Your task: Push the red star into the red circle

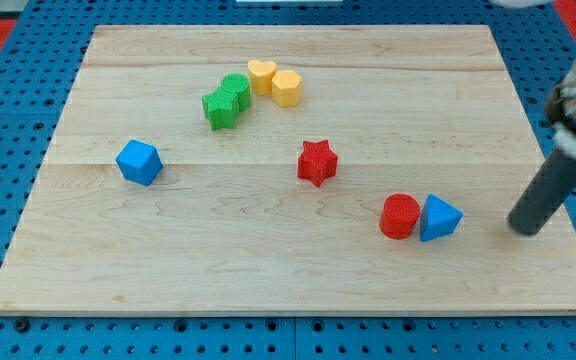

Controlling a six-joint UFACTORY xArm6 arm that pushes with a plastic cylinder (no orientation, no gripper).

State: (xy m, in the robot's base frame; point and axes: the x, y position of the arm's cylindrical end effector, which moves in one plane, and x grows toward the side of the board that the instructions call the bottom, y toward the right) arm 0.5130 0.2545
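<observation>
Your rod has no jaws to open or shut, and my tip (529,229) sits near the right edge, well past the red circle (400,216), so the mid-board red star (317,162) waits untouched.

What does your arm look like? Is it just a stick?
Pretty much! My arm ends in a straight, dark grey rod, round like a thick pencil, with a blunt tip. Higher up, a blurry pale grey part with a black band holds it. I can see no cables or markings.
</observation>
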